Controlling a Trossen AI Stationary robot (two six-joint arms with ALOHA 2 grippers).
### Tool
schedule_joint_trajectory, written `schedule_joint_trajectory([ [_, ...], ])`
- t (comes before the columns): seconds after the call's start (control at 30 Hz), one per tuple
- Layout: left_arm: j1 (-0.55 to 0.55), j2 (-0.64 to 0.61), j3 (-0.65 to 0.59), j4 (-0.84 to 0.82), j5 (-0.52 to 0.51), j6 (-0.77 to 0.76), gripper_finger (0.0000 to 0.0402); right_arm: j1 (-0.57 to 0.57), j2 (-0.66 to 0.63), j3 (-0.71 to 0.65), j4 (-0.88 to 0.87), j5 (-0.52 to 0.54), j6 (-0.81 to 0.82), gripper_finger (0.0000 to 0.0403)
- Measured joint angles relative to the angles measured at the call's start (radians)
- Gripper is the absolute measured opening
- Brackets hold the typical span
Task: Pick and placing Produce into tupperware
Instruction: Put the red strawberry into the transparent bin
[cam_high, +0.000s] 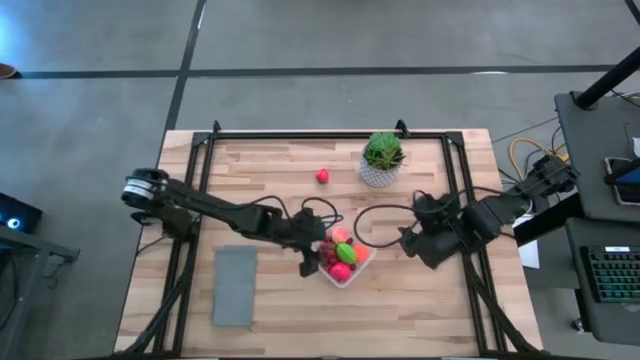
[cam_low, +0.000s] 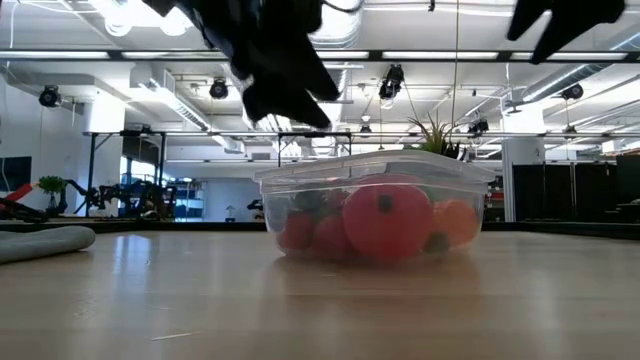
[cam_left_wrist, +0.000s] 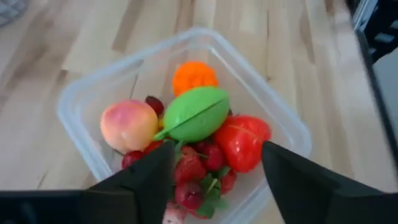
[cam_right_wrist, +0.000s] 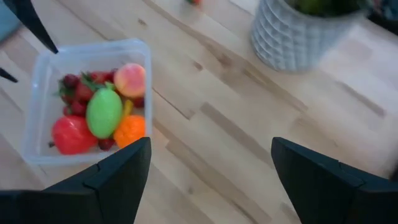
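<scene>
Clear tupperware (cam_low: 380, 175) on wooden table (cam_low: 200, 300), centre frame. Red produce (cam_low: 385, 222) and orange piece (cam_low: 455, 222) inside. Left gripper (cam_low: 280, 75) above tub's left rim. Grey flat item (cam_low: 45, 241) far left.

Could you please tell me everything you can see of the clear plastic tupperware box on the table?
The tupperware is a see-through plastic box, roughly square with rounded corners and a lipped rim, standing upright and lidless on the wooden table. It holds produce: red berries, a pink peach-like piece, a bright green piece lying on top, an orange piece and a larger red piece. The left gripper hangs open just above it; nothing grips it.
</scene>
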Motion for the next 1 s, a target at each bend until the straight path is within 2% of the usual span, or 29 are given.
schedule_joint_trajectory([
  [0.13,-0.026,-0.118,0.013,-0.204,-0.046,-0.153,0.0253,-0.135,0.0,0.0,0.149,-0.03,-0.192,0.0325],
  [0.27,-0.092,-0.27,-0.01,-0.48,-0.241,-0.346,0.0254,-0.348,0.0,-0.004,0.307,-0.152,-0.371,0.0325],
  [0.37,-0.169,-0.411,-0.037,-0.558,-0.4,-0.455,0.0245,-0.512,0.02,-0.009,0.45,-0.285,-0.484,0.0325],
  [0.53,-0.245,-0.593,-0.1,-0.556,-0.531,-0.539,0.0232,-0.709,0.149,-0.01,0.644,-0.499,-0.589,0.0324],
  [0.63,-0.249,-0.658,-0.125,-0.551,-0.534,-0.535,0.0228,-0.769,0.279,0.01,0.706,-0.608,-0.615,0.0324],
  [0.7,-0.249,-0.687,-0.143,-0.553,-0.536,-0.516,0.0228,-0.791,0.367,0.046,0.713,-0.645,-0.629,0.0325],
  [1.0,-0.249,-0.807,-0.212,-0.583,-0.63,-0.472,0.0228,-0.871,0.661,0.323,0.683,-0.645,-0.645,0.0315],
])
